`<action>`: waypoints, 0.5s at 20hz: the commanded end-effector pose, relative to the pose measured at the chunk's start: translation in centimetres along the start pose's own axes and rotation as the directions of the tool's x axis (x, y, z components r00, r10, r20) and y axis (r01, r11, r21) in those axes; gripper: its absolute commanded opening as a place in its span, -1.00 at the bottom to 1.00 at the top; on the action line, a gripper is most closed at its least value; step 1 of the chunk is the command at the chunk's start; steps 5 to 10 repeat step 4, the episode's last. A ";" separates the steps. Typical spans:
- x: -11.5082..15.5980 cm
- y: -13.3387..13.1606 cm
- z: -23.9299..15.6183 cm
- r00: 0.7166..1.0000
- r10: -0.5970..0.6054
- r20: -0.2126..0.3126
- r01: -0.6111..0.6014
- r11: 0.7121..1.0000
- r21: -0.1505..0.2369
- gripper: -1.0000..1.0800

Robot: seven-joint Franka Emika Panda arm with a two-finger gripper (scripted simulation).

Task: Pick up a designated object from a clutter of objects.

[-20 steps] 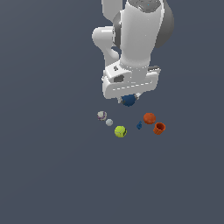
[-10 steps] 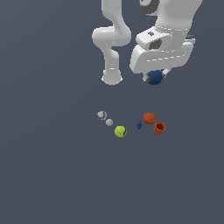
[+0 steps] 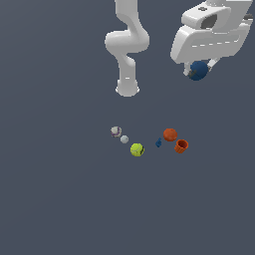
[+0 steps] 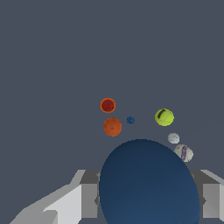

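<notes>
Navy-blue ball (image 3: pixel 199 70), plain, smooth and dark, clamped between the fingers of the gripper (image 3: pixel 200 70), held high above the floor, well apart from the tennis ball (image 3: pixel 137 149) and orange-red cup (image 3: pixel 181 146).

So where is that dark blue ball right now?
The dark blue ball is held in the gripper, high at the exterior view's upper right, well above the orange ball and orange-red cup.
</notes>
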State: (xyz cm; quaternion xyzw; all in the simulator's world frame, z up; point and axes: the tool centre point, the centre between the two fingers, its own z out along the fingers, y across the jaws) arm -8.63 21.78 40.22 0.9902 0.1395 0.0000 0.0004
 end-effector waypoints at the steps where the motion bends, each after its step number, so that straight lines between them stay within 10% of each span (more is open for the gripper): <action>1: 0.0 -0.6 -0.5 1.000 0.002 0.000 -0.002 1.000 0.000 -1.00; 10: 0.1 -0.8 -0.7 1.000 0.002 0.000 -0.002 1.000 0.000 -1.00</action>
